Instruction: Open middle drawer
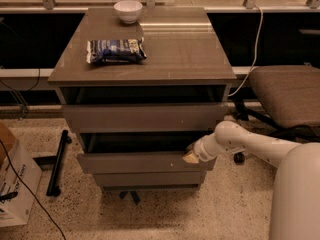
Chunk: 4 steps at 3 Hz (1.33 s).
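The grey-brown cabinet (150,59) has three flat drawer fronts stacked one above the other. The middle drawer (135,162) stands a little out from the cabinet, with a dark gap above its front panel. My gripper (191,156) is at the right end of that panel's top edge, touching or nearly touching it. My white arm (250,146) reaches in from the lower right. The top drawer (142,117) also stands slightly out, with a dark gap above it. The bottom drawer (147,179) sits further back.
A white bowl (128,10) and a blue snack bag (116,50) lie on the cabinet top. A padded chair (287,96) stands to the right. A cardboard box (15,181) and a black bar (57,161) are on the floor to the left.
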Available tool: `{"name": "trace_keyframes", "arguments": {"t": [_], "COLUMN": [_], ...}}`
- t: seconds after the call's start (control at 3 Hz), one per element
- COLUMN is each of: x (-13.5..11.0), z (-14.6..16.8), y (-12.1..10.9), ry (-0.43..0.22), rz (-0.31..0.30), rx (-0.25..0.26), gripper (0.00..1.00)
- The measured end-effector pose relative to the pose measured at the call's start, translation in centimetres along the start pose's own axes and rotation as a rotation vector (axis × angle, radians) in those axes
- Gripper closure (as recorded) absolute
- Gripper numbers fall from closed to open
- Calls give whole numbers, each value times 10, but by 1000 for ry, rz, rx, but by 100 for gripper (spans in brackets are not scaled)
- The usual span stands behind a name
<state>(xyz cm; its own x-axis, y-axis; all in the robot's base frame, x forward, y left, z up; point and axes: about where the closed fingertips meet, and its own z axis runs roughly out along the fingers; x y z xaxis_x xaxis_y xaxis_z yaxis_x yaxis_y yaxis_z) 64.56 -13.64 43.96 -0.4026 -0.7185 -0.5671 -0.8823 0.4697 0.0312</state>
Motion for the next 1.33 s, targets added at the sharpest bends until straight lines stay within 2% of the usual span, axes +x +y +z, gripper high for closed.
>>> {"name": "trace_keyframes", "arguments": {"t": [0.33,0.67,1.0,1.33], "x": [5,10,29,27], "z": [-2,-4,-12,-13], "y": [5,10,33,33], "ry": [13,22,65,65], "rz": [0,5,34,34], "rx": [-10,-17,-47,-47], "gripper": [95,100,100,82]}}
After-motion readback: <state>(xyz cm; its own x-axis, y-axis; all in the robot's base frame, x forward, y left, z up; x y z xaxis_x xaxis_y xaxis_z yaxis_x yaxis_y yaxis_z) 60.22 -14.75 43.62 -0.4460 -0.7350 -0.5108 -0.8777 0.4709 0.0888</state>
